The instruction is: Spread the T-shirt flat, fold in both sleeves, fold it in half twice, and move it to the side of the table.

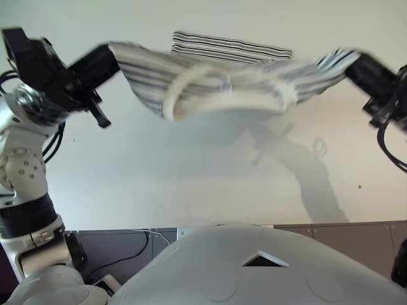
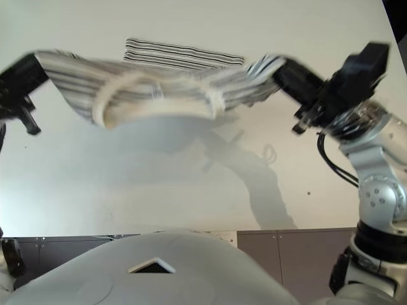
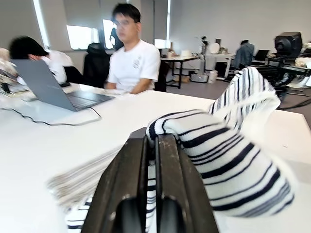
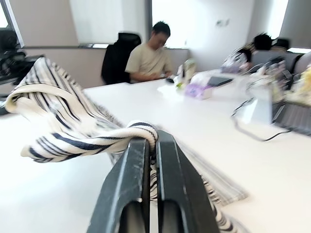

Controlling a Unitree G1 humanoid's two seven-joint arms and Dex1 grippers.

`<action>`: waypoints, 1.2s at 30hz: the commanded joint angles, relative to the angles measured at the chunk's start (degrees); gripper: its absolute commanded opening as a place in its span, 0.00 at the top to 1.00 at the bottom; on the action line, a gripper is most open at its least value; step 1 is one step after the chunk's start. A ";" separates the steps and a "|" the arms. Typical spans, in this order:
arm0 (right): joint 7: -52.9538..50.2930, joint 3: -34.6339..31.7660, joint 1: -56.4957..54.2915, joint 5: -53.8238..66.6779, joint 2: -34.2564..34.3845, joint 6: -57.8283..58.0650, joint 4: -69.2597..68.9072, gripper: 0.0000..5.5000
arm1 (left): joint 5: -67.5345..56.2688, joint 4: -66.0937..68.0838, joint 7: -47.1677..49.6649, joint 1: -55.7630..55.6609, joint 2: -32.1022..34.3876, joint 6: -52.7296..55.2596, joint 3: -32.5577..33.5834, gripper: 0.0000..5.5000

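The striped T-shirt (image 1: pixel 216 79) hangs stretched over the bench (image 1: pixel 191 178). Its ends are clenched by the left hand (image 1: pixel 109 56) (nine o'clock) and the right hand (image 2: pixel 280 68) (three o'clock).

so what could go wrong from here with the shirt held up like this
1. The left gripper and right gripper each pinch only a small bunch of the T-shirt; pulling it taut could slip it free.
2. It sags in the middle with its far part on the table, so lowering it may leave creases.
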 commanded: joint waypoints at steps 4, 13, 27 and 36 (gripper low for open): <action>-3.10 28.97 14.35 -39.59 -4.38 -14.85 11.65 0.94 | 30.65 3.88 -1.67 22.44 3.37 -13.61 -22.06 0.93; 8.61 11.97 33.42 -24.10 -8.21 -22.46 3.29 0.67 | 21.00 -2.20 1.32 32.68 2.99 -10.18 -9.93 0.70; -9.15 31.28 -0.90 -40.64 1.86 -11.32 26.61 0.50 | 19.95 7.47 11.97 11.08 -1.88 -0.93 -18.52 0.64; -11.46 32.78 -16.81 -52.27 4.19 -17.45 48.41 0.50 | 42.37 30.57 20.09 -7.54 -9.72 -13.53 -33.57 0.64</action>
